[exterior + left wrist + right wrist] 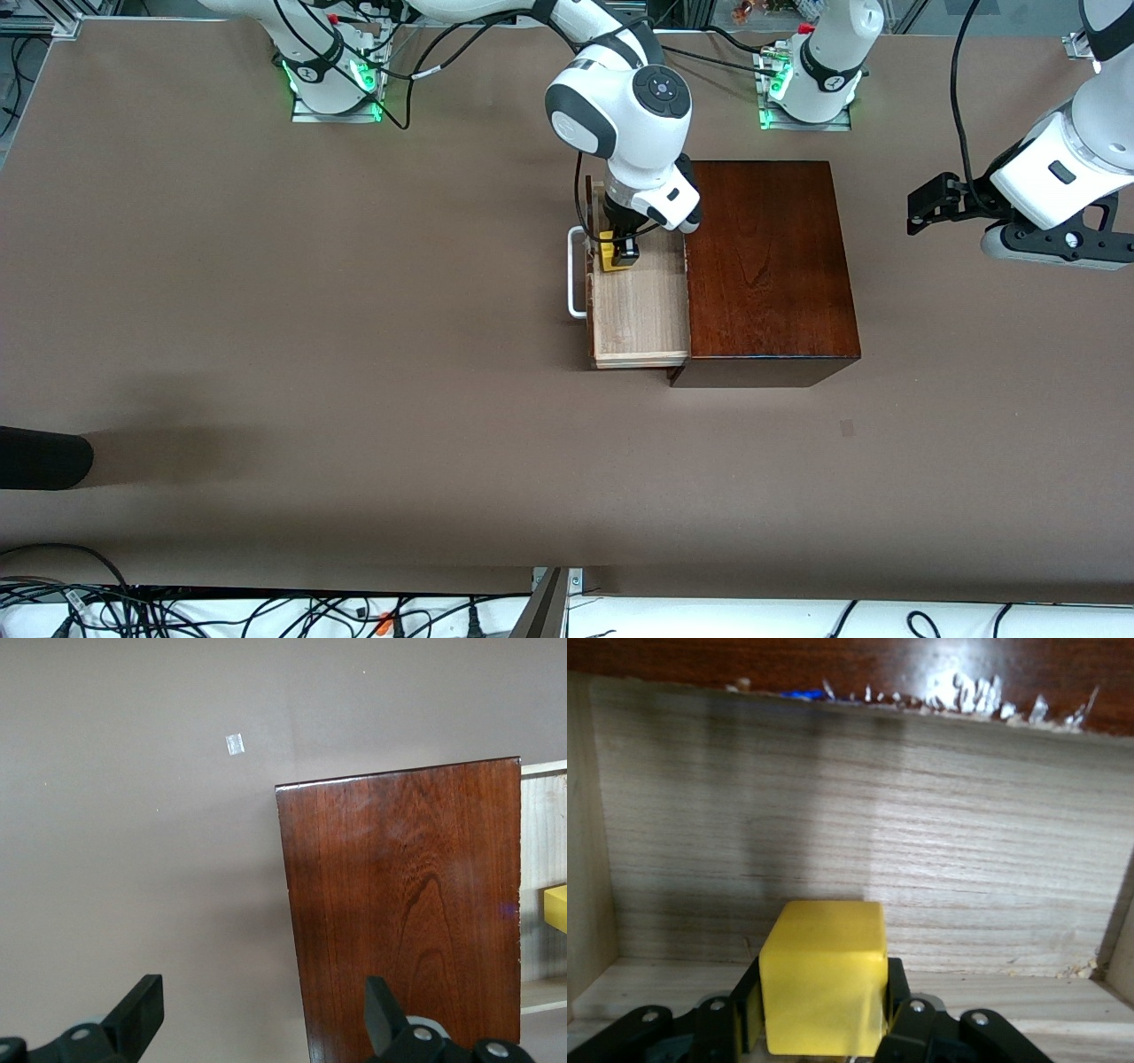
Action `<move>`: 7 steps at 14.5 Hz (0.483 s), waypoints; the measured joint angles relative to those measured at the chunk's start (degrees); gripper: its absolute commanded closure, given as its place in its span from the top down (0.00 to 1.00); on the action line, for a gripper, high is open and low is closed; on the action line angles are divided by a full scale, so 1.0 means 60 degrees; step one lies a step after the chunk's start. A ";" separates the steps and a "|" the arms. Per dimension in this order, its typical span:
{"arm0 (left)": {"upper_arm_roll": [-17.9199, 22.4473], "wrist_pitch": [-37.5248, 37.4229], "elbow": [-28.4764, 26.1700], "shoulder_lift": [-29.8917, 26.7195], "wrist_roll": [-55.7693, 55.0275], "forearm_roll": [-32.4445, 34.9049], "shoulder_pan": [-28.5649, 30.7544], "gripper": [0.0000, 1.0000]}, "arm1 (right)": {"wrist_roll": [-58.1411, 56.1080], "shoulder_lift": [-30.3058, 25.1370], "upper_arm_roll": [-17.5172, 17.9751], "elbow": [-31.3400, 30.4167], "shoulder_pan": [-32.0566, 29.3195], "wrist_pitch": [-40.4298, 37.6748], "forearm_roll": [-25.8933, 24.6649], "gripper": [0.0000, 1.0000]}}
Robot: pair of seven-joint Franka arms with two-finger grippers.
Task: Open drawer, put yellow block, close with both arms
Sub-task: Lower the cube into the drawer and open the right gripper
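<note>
**Yellow block over open drawer, release pending**

Drawer (640, 306) pulled out of the mahogany box (766, 266) toward the right arm's end of the bench, white bar handle (577, 272) leading. Box set mid-bench, nearer the edge where the bases stand than the front camera's edge.

Right gripper (619, 249) down over the drawer's pale tray, at the end farthest from the front camera. Clenched on the yellow block (824, 976), one finger on each side face; block square between the pads, tray floor and wall in plain sight in the right wrist view. No contact with the floor. Likely held low to shorten the drop and keep the cube from bouncing against the walls.

Left gripper (926, 211) parked in the air near the left arm's end of the bench, fingers (133, 1014) spread wide, grasping nothing. Waiting, probably kept clear of the box until closing.

Block not yet released; drawer not yet shut.
</note>
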 measured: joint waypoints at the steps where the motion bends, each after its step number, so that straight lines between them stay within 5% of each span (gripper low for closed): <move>1: 0.0000 0.0011 0.0000 0.0000 0.0000 0.0000 0.0000 1.00 | 0.0086 0.0024 0.0000 0.0000 0.0000 0.0000 0.0000 0.28; 7: 0.0000 0.0031 0.0000 0.0008 0.0000 0.0000 0.0000 1.00 | 0.0480 0.0153 0.0000 0.0000 0.0000 0.0041 0.0000 0.36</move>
